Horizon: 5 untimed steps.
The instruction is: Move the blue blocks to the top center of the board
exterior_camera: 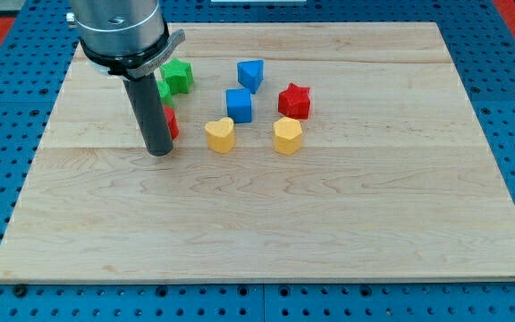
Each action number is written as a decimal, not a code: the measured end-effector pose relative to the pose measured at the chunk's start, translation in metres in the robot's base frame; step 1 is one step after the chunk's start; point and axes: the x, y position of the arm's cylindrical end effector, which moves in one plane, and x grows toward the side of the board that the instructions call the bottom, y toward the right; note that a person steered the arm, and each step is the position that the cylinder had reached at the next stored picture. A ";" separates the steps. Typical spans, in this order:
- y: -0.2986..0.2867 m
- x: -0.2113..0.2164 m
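Note:
Two blue blocks lie in the upper middle of the wooden board (266,224): a blue wedge-like block (250,74) and below it a blue cube (239,105). My tip (159,150) rests on the board at the view's left of them, well apart from the blue cube. The dark rod rises from the tip and hides part of a red block (172,122) right behind it.
A green star-shaped block (178,76) and a second green piece (164,90) sit at the upper left by the rod. A red star-shaped block (294,100) lies right of the blue cube. A yellow heart-shaped block (220,135) and a yellow block (287,135) lie below the blue ones.

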 end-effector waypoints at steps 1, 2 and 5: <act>0.033 -0.012; 0.059 -0.017; 0.092 -0.052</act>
